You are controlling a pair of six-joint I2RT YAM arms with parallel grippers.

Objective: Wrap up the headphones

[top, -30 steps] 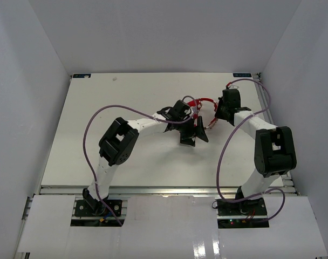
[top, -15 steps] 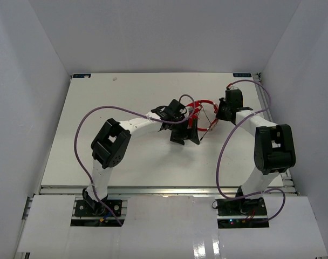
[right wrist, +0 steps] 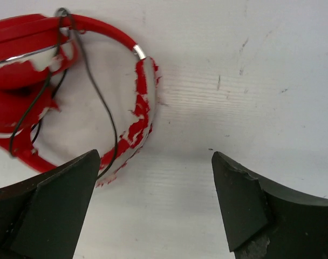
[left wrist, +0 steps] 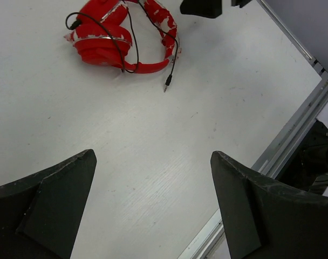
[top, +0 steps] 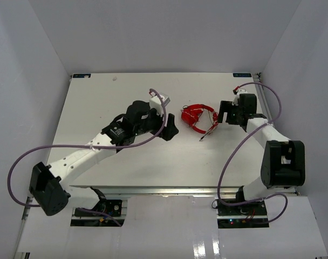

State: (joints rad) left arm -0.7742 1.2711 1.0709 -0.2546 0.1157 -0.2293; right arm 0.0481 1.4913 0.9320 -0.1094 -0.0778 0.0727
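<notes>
Lying: headphones | just beside right pincer | apart from left pincer

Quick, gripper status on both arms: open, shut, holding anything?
Left gripper: open, holding nothing.
Right gripper: open, holding nothing; the headphones lie loose in front of it.

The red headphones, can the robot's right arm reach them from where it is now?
Probably yes. The right gripper is open and sits close beside the headphones, with only bare table between them. The left gripper is off on the other side, so it does not look like it blocks the way.
</notes>
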